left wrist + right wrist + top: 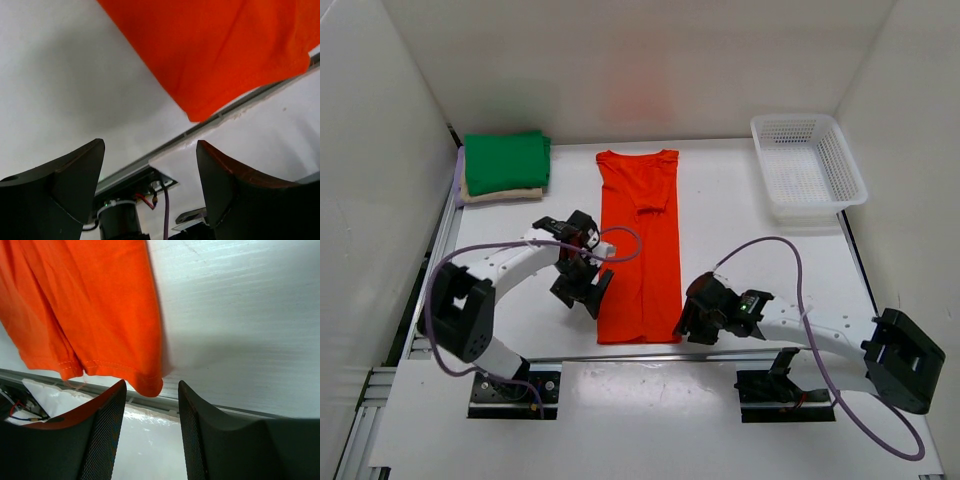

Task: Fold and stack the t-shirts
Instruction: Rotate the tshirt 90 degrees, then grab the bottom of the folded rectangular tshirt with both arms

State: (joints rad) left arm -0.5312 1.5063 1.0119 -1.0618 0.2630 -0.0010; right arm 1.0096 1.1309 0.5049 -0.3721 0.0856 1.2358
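Top external, big to small; all locs rel. to the orange-red tee.

1. Table (740, 215), white, under everything.
2. Orange-red tee (640, 250): flat at table centre, sides and sleeves turned in to make a long narrow strip, collar far, hem at the near edge. Judged step: lengthwise fold done, cross fold not yet made. Next move needs both grippers on the two hem corners, a pinch through all layers, then an even carry toward the collar; later, transfer to the stack.
3. Basket (807, 165): white lattice, far right of tee, well apart. Nothing in it.
4. Stack, far left of tee: green tee (507, 160) folded on top of tan tee (500, 194); lavender sliver (459, 172) at its outer edge, prob. a third tee.
5. Left gripper (582, 290): just beside tee's left edge, near the hem; left wrist cam shows fingers spread wide, nothing between.
6. Right gripper (692, 322): by the right hem corner; right wrist cam shows a moderate gap, hem just beyond the tips, not gripped.
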